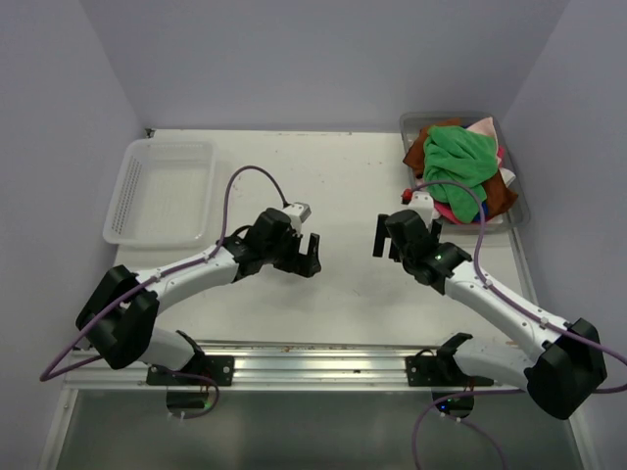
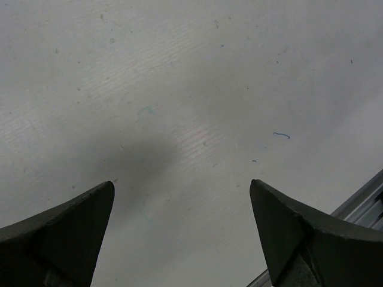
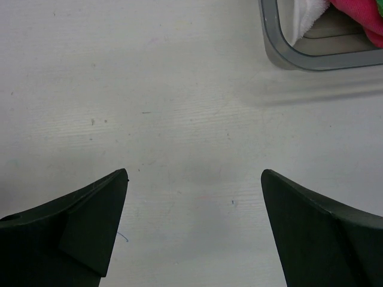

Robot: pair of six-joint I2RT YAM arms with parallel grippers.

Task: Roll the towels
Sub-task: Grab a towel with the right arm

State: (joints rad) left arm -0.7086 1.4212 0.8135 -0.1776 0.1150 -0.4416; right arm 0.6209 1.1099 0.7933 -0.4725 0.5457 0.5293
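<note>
Towels [image 1: 458, 164] heaped in grey tray [image 1: 415, 123], far-R of table [image 1: 343, 181].

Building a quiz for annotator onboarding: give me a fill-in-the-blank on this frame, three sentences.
1. The clear grey plastic tray holds a heap of terry-cloth towels; the top one is bright ____.
2. The white mesh plastic basket sits on the robot's far ____ side.
3. The left tool and the right tool both hang ____ over bare table, holding nothing.

Missing words: green; left; open.
</note>
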